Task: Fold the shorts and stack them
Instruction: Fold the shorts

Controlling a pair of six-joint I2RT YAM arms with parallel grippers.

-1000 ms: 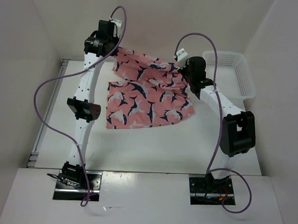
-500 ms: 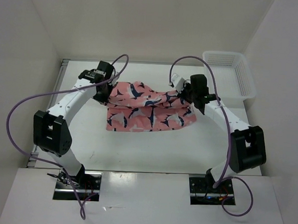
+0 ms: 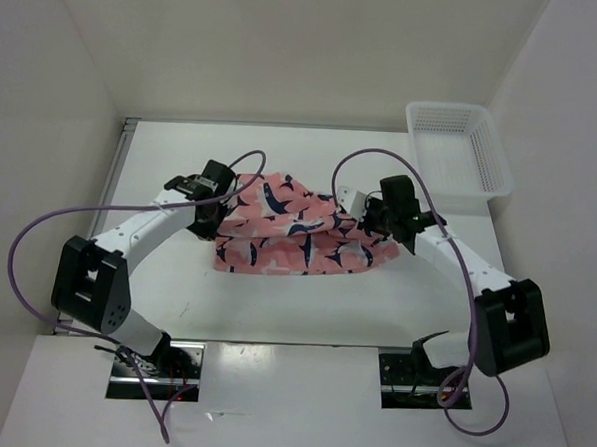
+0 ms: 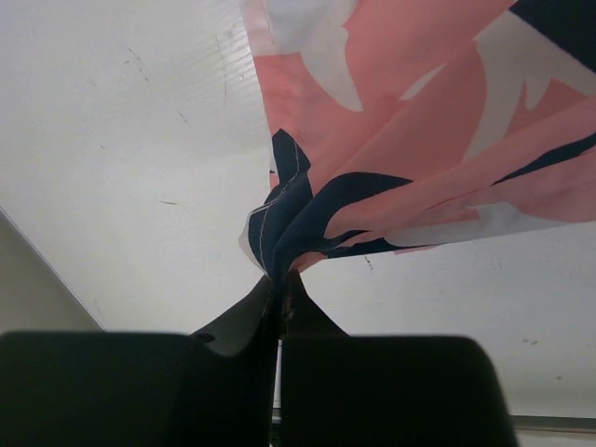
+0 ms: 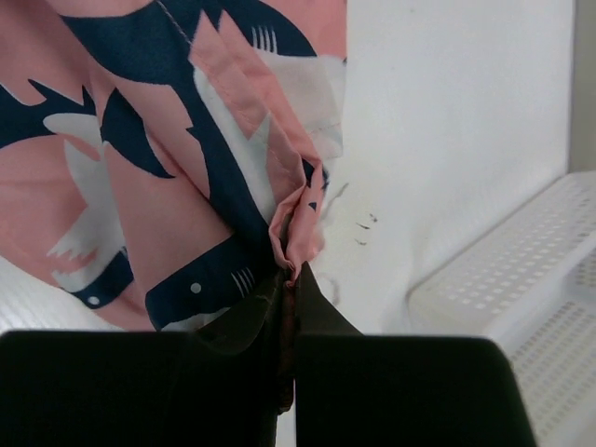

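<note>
The salmon-pink shorts [image 3: 293, 228] with the navy-and-white print lie in the middle of the table, their far half doubled toward the near edge. My left gripper [image 3: 215, 211] pinches the shorts' left corner. In the left wrist view its jaws [image 4: 279, 284] are shut on a bunched navy fold of the shorts [image 4: 410, 158]. My right gripper [image 3: 376, 226] pinches the right corner. The right wrist view shows it [image 5: 291, 277] shut on a crumpled pink edge of the shorts [image 5: 140, 158]. Both grippers hang low over the table.
A white plastic mesh basket [image 3: 460, 152] stands at the back right of the table, and its rim [image 5: 521, 270] shows close beside the right gripper. White walls enclose the table on the left, back and right.
Both grippers have carried the shorts' far edge down and toward the near side, from high at the back to low over the table. The cloth now lies doubled over itself.
</note>
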